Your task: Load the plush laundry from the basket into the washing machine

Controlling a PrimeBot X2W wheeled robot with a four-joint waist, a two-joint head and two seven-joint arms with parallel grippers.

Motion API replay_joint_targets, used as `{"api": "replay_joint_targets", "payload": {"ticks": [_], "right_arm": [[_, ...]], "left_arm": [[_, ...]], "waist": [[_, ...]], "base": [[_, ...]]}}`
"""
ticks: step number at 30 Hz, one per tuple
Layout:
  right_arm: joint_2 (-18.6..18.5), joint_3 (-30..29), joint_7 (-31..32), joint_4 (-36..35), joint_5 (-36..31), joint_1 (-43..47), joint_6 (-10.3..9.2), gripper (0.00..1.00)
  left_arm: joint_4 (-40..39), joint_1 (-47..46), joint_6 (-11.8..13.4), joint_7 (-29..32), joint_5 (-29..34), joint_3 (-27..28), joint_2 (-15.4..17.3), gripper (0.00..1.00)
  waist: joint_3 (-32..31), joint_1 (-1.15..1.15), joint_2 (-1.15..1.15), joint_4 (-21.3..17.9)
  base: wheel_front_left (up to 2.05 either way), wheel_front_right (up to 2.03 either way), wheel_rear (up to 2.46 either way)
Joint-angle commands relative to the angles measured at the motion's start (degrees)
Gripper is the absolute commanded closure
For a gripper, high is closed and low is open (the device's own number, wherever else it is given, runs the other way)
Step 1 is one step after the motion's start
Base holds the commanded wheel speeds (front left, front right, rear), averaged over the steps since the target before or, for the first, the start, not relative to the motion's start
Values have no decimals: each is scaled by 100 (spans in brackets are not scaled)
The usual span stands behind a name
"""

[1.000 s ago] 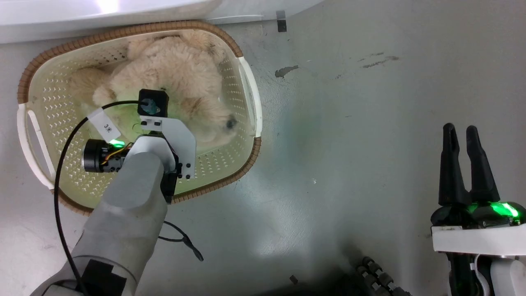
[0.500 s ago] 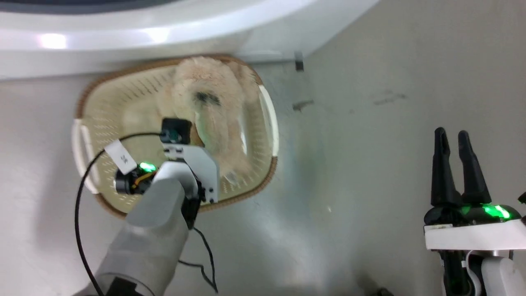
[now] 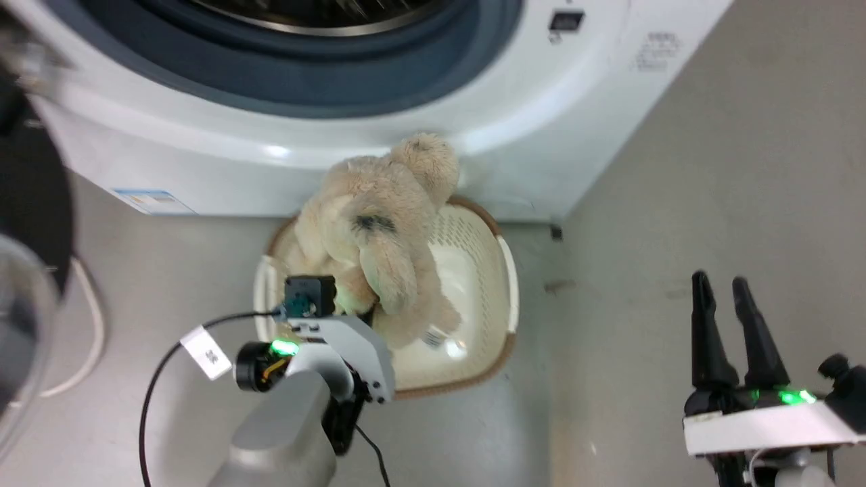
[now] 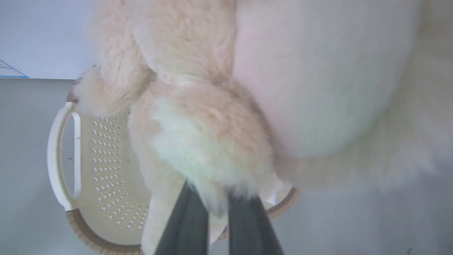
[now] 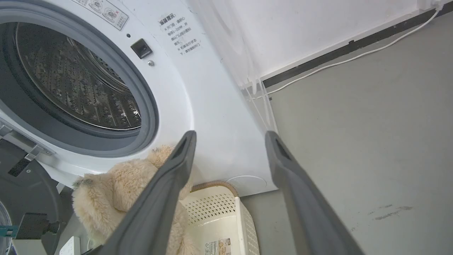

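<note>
The cream-beige plush (image 3: 379, 230) hangs upright above the basket (image 3: 473, 270), its lower limbs still trailing inside the rim. In the left wrist view my left gripper (image 4: 217, 205) is shut on a tuft of the plush (image 4: 198, 148), with the basket (image 4: 102, 152) below on the floor. In the head view the left wrist mount (image 3: 325, 338) covers those fingers. The washing machine (image 3: 541, 115) stands right behind, door swung open, steel drum (image 5: 70, 81) bare. My right gripper (image 3: 718, 284) is open over the floor at the lower right, holding nothing; its wrist view looks between its fingers (image 5: 166, 191) at the washer.
The open black-rimmed door (image 3: 27, 270) juts out at the left of the head view. A white cable (image 3: 88, 338) loops on the floor beside it, and another cable (image 5: 354, 56) runs along the wall. Grey floor stretches right of the basket.
The left gripper has lifted the plush from lying in the basket to hanging above it. The head camera has risen, bringing the washer's opening and door into view.
</note>
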Motion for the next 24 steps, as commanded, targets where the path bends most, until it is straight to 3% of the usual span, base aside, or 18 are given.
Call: {"api": "replay_joint_targets", "payload": {"ticks": [1, 10, 24], "right_arm": [[-4, 11, -24, 34, -40, 98, 5, 0], [-4, -25, -24, 239, -150, 534, 5, 0], [-4, -66, -24, 331, -52, 872, 5, 0]], "left_arm": [[-150, 110, 30, -100, -82, -52, -7, 100], [-1003, 673, 422, -333, -238, -239, -7, 100], [-2433, 1089, 829, -355, 83, 223, 362, 100]], "waist": [[-569, 1, 0, 429], [-1344, 1, 0, 747], [-1909, 1, 0, 599]], "base": [[0, 0, 0], [0, 0, 0], [0, 0, 0]]}}
